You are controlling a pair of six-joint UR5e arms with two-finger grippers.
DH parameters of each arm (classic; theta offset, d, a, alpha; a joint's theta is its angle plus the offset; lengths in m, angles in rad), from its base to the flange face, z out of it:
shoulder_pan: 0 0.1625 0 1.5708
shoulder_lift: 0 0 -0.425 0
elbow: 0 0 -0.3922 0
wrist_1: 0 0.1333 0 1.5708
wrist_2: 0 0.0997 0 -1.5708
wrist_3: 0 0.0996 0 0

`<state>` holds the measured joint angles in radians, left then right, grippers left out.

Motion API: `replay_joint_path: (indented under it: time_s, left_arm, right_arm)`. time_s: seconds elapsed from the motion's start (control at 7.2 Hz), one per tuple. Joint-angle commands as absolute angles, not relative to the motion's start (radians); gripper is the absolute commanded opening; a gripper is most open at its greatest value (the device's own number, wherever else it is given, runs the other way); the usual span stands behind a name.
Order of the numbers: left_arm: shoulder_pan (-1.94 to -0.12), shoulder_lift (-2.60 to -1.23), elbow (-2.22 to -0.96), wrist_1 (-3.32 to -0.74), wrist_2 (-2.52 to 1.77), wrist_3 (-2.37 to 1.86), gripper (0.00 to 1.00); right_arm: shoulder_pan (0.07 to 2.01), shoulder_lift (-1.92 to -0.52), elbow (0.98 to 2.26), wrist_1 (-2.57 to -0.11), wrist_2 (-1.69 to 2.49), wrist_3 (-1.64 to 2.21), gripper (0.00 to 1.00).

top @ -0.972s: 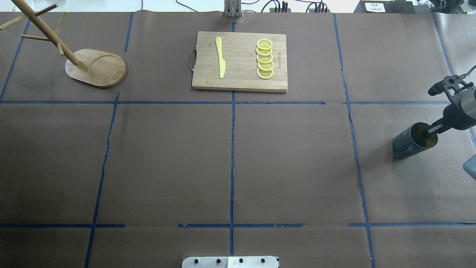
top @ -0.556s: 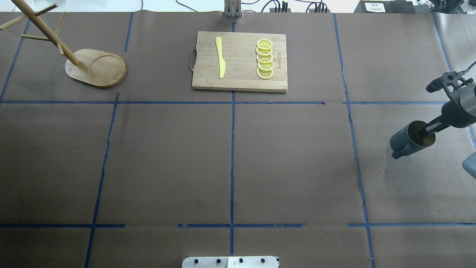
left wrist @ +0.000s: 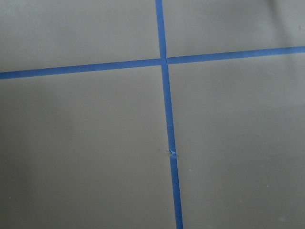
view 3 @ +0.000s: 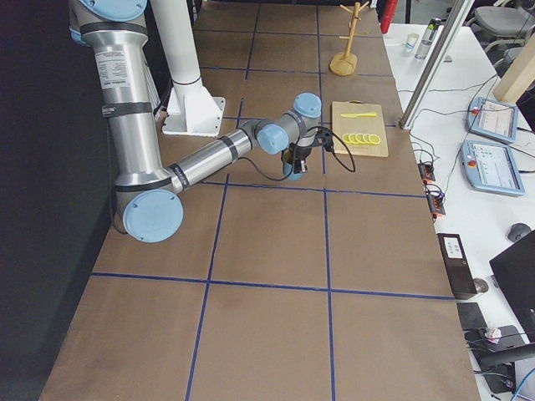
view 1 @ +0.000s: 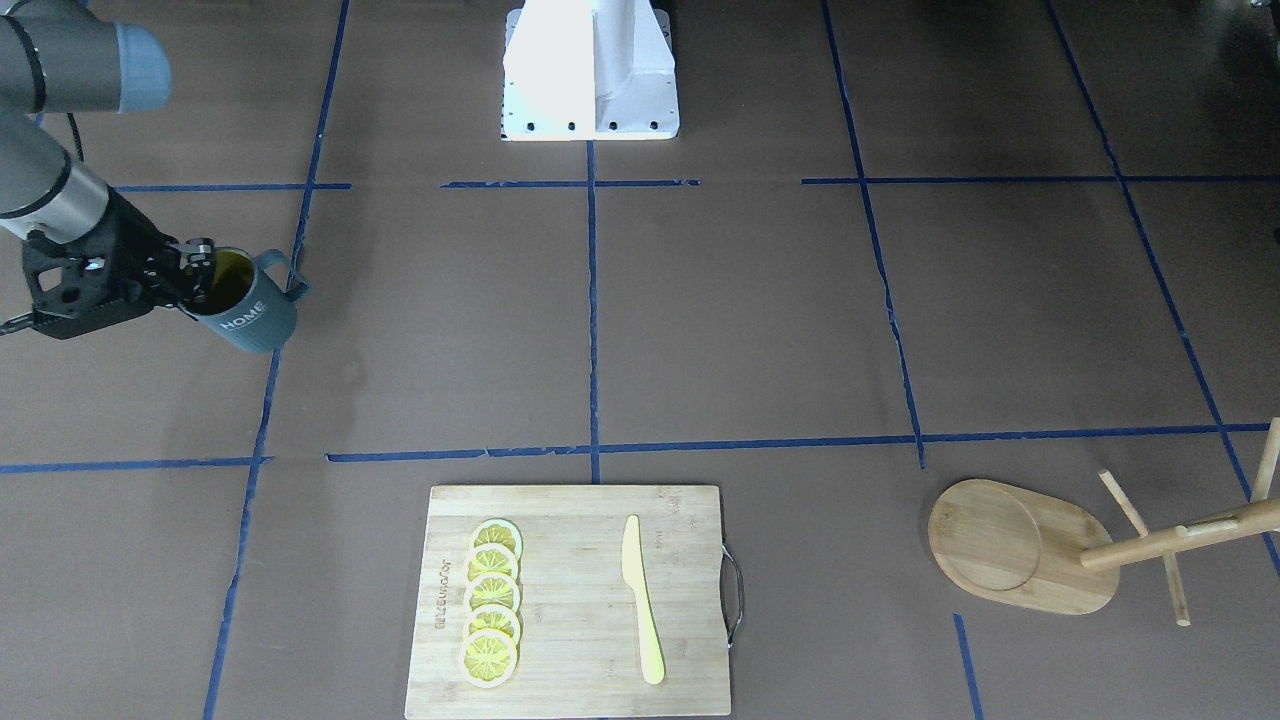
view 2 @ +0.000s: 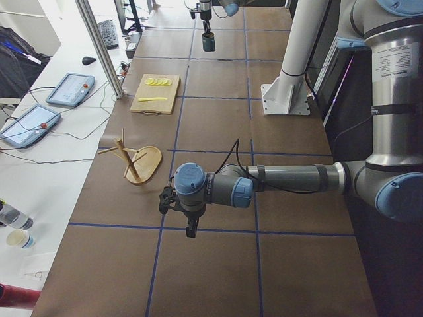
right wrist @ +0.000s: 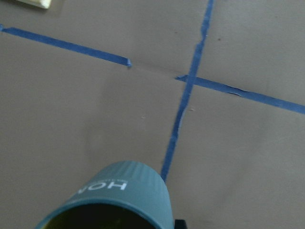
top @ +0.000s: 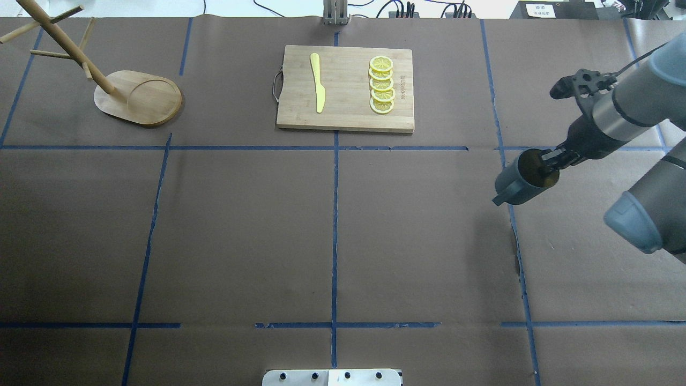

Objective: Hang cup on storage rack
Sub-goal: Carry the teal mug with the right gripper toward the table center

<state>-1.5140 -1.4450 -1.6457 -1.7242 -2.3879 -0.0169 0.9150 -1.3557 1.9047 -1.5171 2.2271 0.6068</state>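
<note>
The dark blue-grey cup (top: 519, 181) with "HOME" lettering and a yellow inside hangs tilted above the table at the right, handle pointing left. My right gripper (top: 547, 162) is shut on its rim, one finger inside. The cup also shows in the front-facing view (view 1: 252, 308) and at the bottom of the right wrist view (right wrist: 114, 195). The bamboo storage rack (top: 138, 97) stands far off at the back left, its pegs bare. My left gripper (view 2: 190, 229) shows only in the exterior left view, low over the table near the rack (view 2: 137, 162); I cannot tell whether it is open.
A wooden cutting board (top: 345, 88) with a yellow knife (top: 318, 81) and several lemon slices (top: 382, 84) lies at the back centre, between the cup and the rack. Blue tape lines grid the brown table cover. The robot base (view 1: 590, 70) stands at the near edge.
My right arm has carried the cup leftward and toward the back of the table, higher above the surface. The rack and the board have not moved.
</note>
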Motion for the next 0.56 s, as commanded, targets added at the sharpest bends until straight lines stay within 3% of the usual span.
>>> replay_joint_path:
  time_s: [0.0, 0.14, 0.42]
  left_arm:
    - [-1.514, -1.445, -1.646, -1.726, -2.388, -0.017, 1.0]
    - [-1.514, -1.445, -1.649, -1.726, -2.39, -0.017, 1.0]
    - [-1.514, -1.445, -1.649, -1.726, -2.39, -0.017, 1.0]
  right_arm:
    - [0.787, -1.132, 1.902, -1.698, 2.137, 0.756, 0.0]
    - [0.732, -1.059, 1.893, -1.747, 2.099, 0.834, 0.0]
    - [0.628, -0.883, 1.754, -1.744, 2.022, 1.047, 0.0]
